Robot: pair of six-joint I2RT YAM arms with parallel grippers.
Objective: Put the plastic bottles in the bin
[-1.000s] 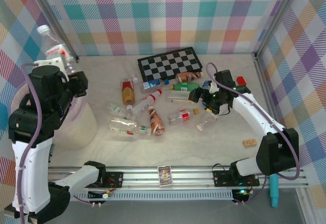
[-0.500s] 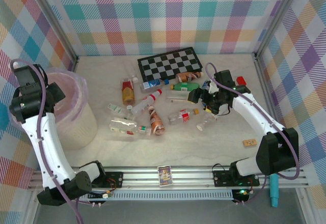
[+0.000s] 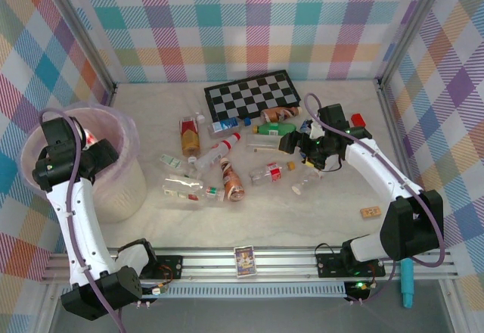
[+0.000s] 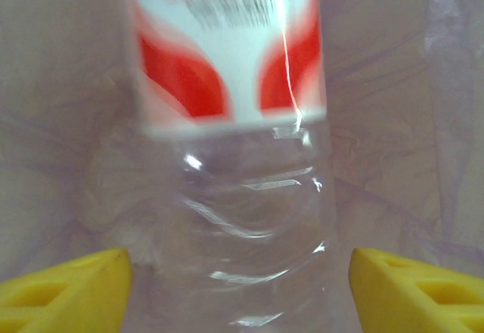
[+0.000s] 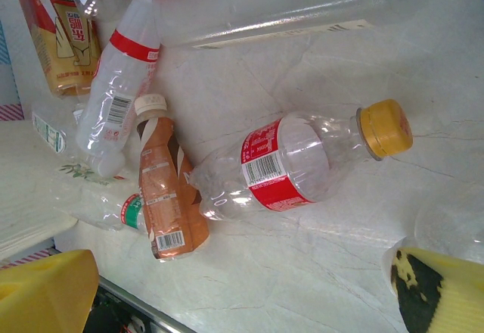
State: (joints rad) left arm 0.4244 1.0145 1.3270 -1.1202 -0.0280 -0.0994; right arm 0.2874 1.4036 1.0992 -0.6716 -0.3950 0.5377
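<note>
Pink bin liner [image 4: 454, 83] backs a red-labelled bottle [image 4: 234, 159] at the left wrist.

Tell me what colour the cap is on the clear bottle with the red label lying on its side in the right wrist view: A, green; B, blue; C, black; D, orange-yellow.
D: in the right wrist view, the clear red-labelled bottle ends in an orange-yellow cap.

The clear bottle [image 4: 242, 197] is cut off by the top edge, its red-and-white label [image 4: 227, 53] blurred.
</note>
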